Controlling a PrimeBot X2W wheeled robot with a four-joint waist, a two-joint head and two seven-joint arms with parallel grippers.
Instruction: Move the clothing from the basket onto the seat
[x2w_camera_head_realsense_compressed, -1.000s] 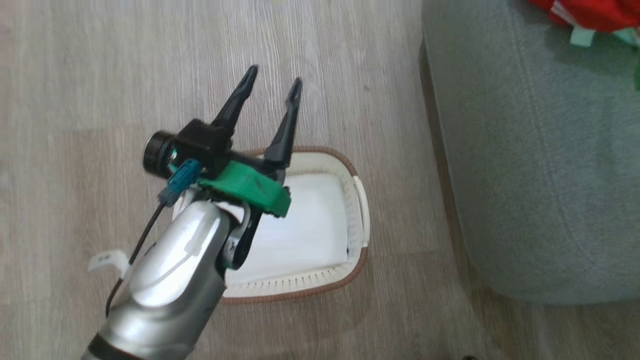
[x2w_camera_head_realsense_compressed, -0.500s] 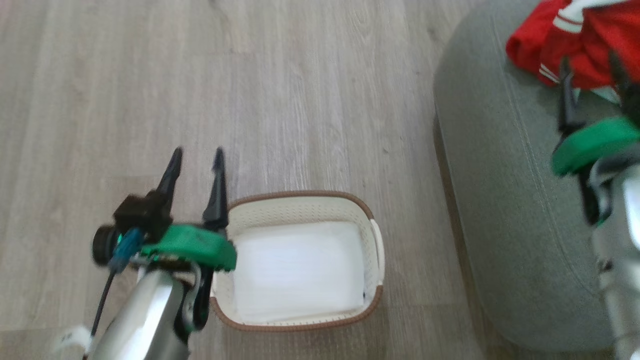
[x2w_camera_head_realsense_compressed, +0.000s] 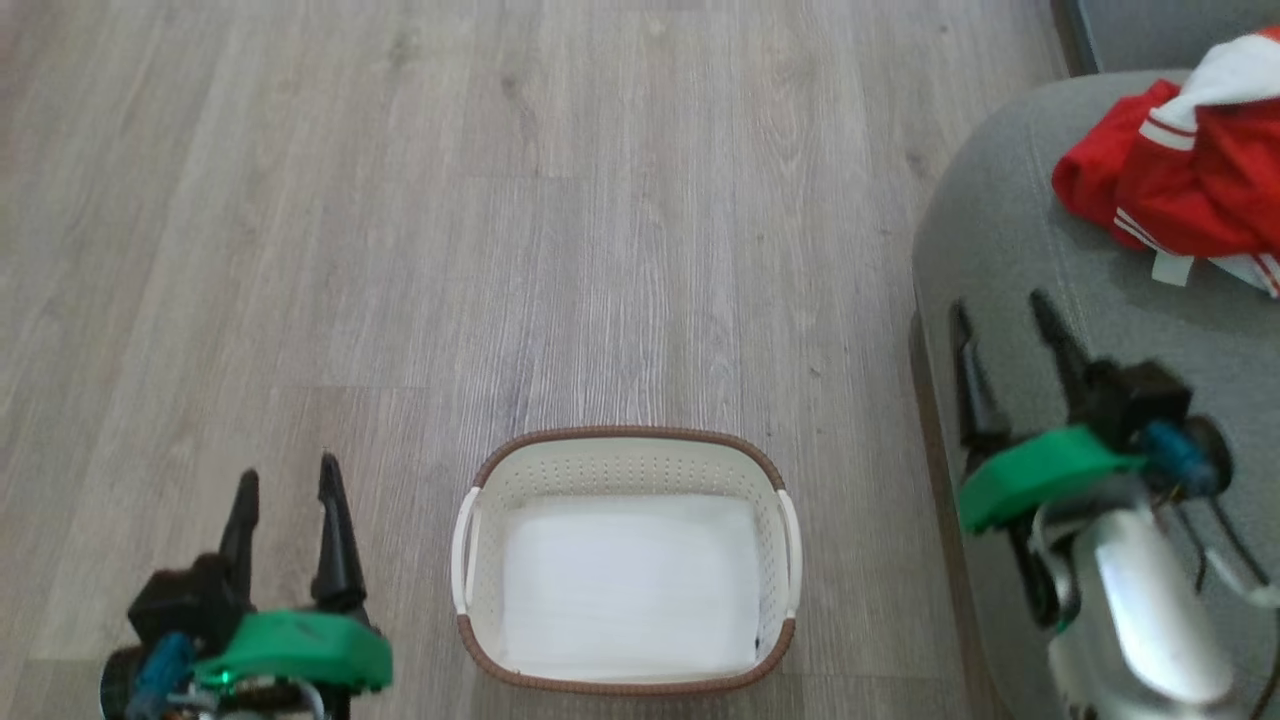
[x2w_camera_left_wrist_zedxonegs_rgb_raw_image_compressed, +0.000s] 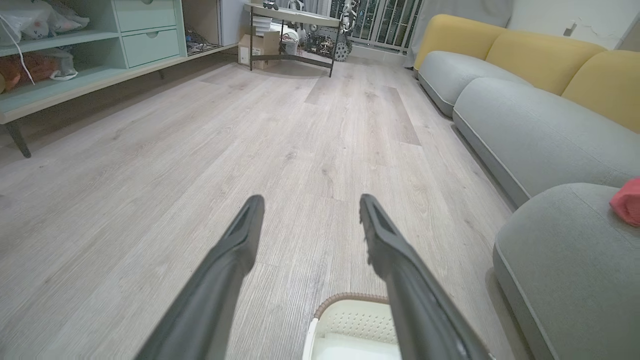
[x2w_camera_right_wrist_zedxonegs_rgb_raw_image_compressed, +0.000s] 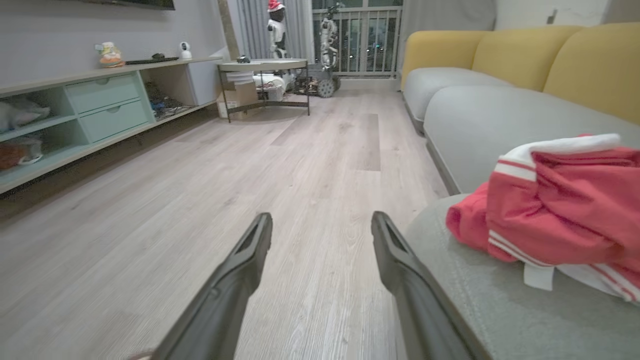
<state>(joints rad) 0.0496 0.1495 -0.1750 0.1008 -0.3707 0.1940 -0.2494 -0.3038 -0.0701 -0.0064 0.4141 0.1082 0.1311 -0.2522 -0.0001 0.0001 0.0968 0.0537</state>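
The basket (x2w_camera_head_realsense_compressed: 626, 462) stands on the wood floor (x2w_camera_head_realsense_compressed: 500, 250) right in front of the robot, brown rim broken by a white handle at each side and its white bottom in plain sight. The clothing (x2w_camera_head_realsense_compressed: 1190, 190) lies in a rumpled red heap, with white panels and striped trim, on the seat (x2w_camera_head_realsense_compressed: 1010, 260) over to the robot's right, well apart from the basket. The left gripper (x2w_camera_head_realsense_compressed: 288, 472) hangs low near the basket's left side without touching it, its two dark fingers spread wide with just floor showing between them. In the left wrist view a corner of the basket peeks out under one finger. The right gripper (x2w_camera_head_realsense_compressed: 1000, 305) hangs at the seat's rounded edge, its fingers just as wide apart and holding nothing. The red heap lies ahead of it and off to its right, clear of the fingertips. Further down the room a row of grey cushions with yellow backs (x2w_camera_left_wrist_zedxonegs_rgb_raw_image_compressed: 540, 55) runs along the right-hand wall. A pale green shelf unit (x2w_camera_right_wrist_zedxonegs_rgb_raw_image_compressed: 100, 100) with drawers lines the left, and a small table (x2w_camera_right_wrist_zedxonegs_rgb_raw_image_compressed: 262, 65) stands at the far end.
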